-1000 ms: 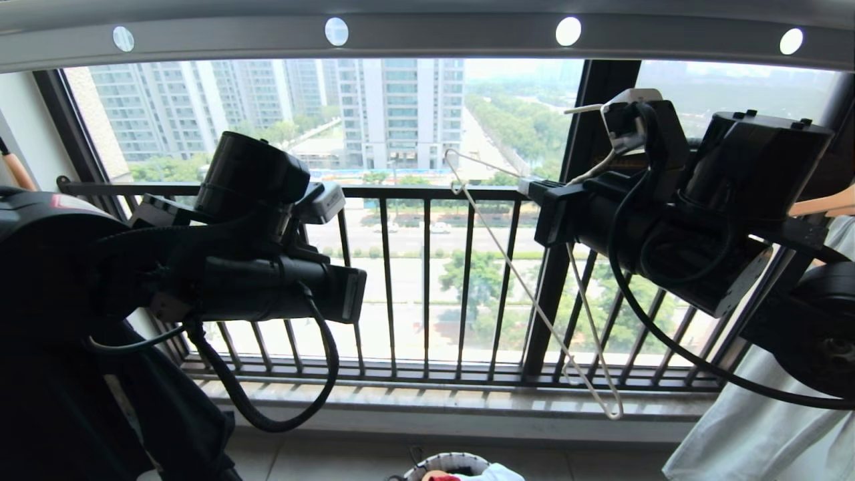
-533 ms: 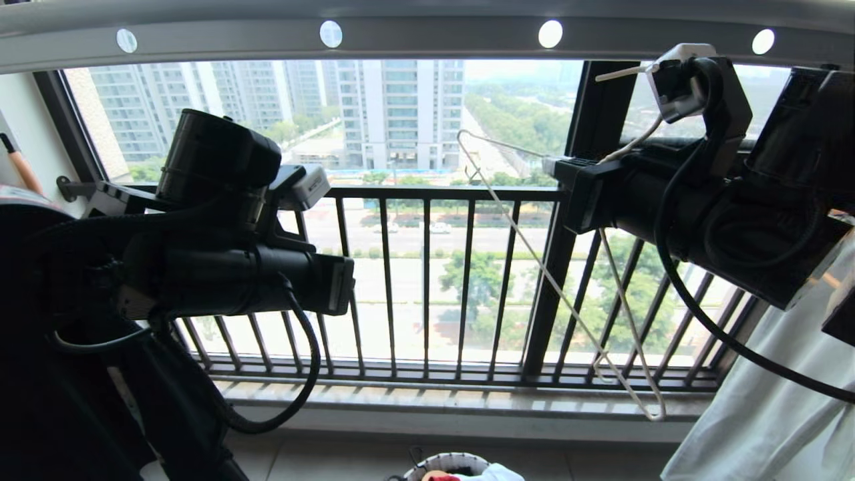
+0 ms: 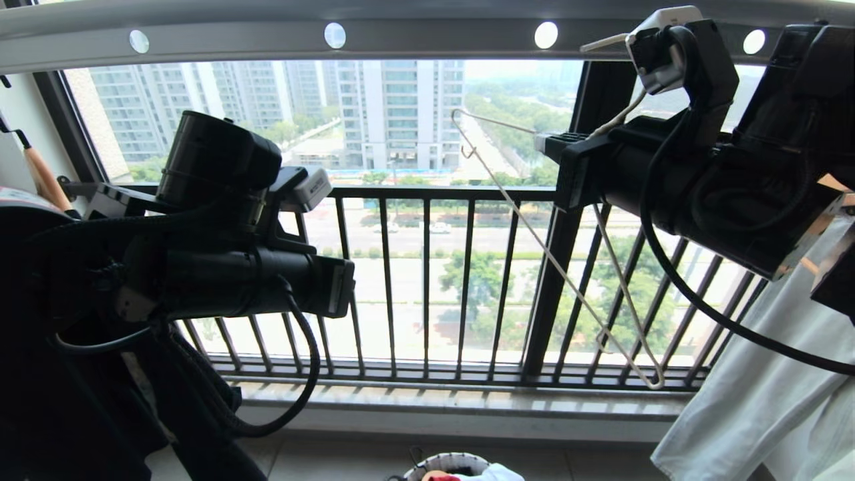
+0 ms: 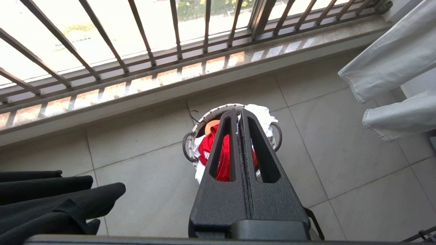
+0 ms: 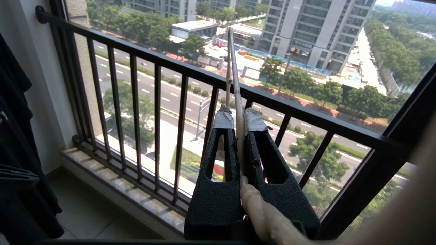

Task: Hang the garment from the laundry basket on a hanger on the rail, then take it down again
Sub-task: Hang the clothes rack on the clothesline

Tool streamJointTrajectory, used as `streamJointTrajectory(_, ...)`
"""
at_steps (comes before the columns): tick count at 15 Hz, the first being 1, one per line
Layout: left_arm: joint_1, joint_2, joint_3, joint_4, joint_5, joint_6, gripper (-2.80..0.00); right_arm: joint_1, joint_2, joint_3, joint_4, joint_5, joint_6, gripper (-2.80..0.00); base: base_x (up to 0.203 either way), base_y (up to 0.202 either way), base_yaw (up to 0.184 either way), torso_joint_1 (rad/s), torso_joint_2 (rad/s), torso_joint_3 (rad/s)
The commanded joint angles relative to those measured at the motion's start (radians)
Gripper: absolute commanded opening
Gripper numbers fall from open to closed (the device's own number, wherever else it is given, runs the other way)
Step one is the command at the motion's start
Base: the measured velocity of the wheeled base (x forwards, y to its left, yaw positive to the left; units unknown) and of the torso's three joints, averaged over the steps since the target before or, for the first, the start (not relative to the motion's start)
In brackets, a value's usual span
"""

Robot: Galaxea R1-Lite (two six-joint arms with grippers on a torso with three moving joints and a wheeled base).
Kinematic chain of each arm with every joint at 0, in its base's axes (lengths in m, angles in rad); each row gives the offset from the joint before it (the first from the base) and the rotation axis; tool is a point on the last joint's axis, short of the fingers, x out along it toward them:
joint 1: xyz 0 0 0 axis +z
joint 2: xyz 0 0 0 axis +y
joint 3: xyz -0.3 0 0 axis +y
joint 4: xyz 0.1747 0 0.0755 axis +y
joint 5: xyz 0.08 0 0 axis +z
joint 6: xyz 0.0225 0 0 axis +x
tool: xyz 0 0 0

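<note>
The right gripper is clenched on the thin wire hanger, whose light, springy frame dangles below it, likely to swing. The left gripper, closed and empty, hovers above the soft red garment in the laundry basket.

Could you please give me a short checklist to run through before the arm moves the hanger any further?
1. Right gripper jaws shut on the hanger: ok.
2. Hanger free of the rail: ok, hanging tilted below it.
3. Left gripper shut and empty: ok.
4. Garment in the laundry basket: ok, not yet picked up.
5. Hanger clear of the balcony railing: cannot tell.
</note>
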Motion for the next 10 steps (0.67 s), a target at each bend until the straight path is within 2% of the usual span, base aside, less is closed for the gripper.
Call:
streamJointTrajectory(1, 0.000, -0.005, 0.000, 0.001, 0.001, -0.001, -2.80, 0.016, 0.023, -0.027, -0.002, -0.017, -0.007, -2.80, 0.000, 0.000, 0.000, 0.000, 0.00, 0.000)
streamJointTrajectory(7, -0.001, -0.018, 0.000, 0.006, -0.001, 0.008, -2.80, 0.015, 0.103, -0.153, 0.046, -0.041, -0.022, -2.80, 0.000, 0.000, 0.000, 0.000, 0.00, 0.000)
streamJointTrajectory(10, -0.001, -0.021, 0.000, 0.004, -0.001, 0.008, -2.80, 0.013, 0.132, -0.174, 0.047, -0.062, -0.022, -2.80, 0.000, 0.000, 0.000, 0.000, 0.00, 0.000)
